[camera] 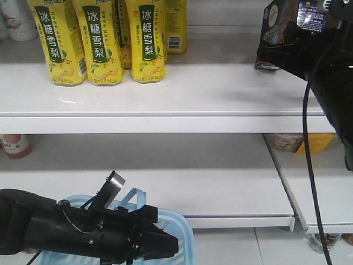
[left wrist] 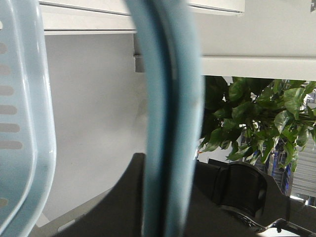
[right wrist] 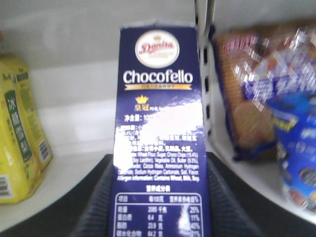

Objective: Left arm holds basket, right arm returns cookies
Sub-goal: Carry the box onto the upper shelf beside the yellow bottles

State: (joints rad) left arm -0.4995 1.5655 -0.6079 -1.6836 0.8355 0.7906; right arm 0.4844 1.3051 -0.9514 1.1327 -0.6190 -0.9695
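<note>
My left arm (camera: pixel 66 229) is low at the front left. Its gripper (camera: pixel 165 243) is shut on the curved handle (left wrist: pixel 170 98) of the light blue basket (camera: pixel 179 234). The handle runs upright between the black fingers (left wrist: pixel 123 197), and the basket's slotted wall (left wrist: pixel 24 123) shows at the left. My right gripper (right wrist: pixel 158 192) is shut on the navy "Chocofello" cookies box (right wrist: pixel 158 123), one finger (right wrist: pixel 96 197) on each side. In the front view the box (camera: pixel 276 25) is held at the right end of the upper shelf (camera: pixel 165 88). I cannot tell whether it touches the shelf.
Yellow drink bottles (camera: pixel 102 41) stand at the back left of the upper shelf, and one (right wrist: pixel 19 138) is left of the box. Packs of biscuits (right wrist: pixel 256 89) lie beyond a shelf divider on the right. A lower shelf (camera: pixel 220 187) sits behind the basket. A leafy plant (left wrist: pixel 256 113) is nearby.
</note>
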